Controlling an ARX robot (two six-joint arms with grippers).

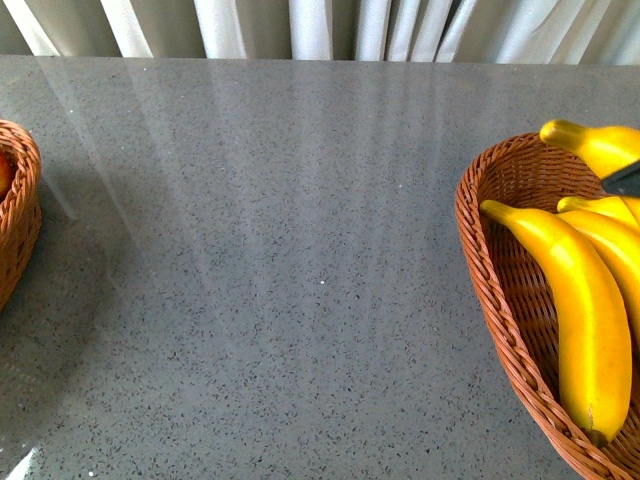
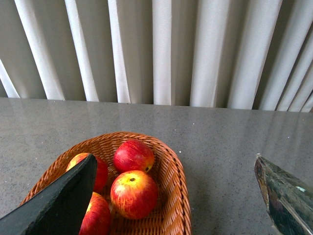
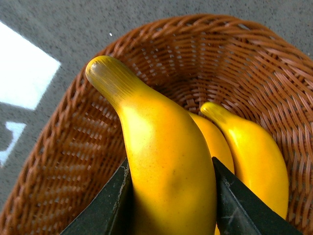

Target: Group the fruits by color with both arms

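Observation:
My right gripper (image 3: 168, 196) is shut on a yellow banana (image 3: 161, 161) and holds it above a brown wicker basket (image 3: 73, 147) with other bananas (image 3: 254, 156) in it. In the front view this basket (image 1: 490, 290) sits at the right edge with several bananas (image 1: 580, 320); the held banana (image 1: 595, 145) hangs over its far rim, a bit of black finger (image 1: 625, 180) on it. My left gripper (image 2: 176, 196) is open and empty, above the right rim of a second wicker basket (image 2: 173, 196) holding several red apples (image 2: 133, 193).
The grey speckled table (image 1: 300, 250) runs between the two baskets. The apple basket's rim (image 1: 20, 210) shows at the front view's left edge. White curtains (image 1: 300, 25) hang behind the table's far edge.

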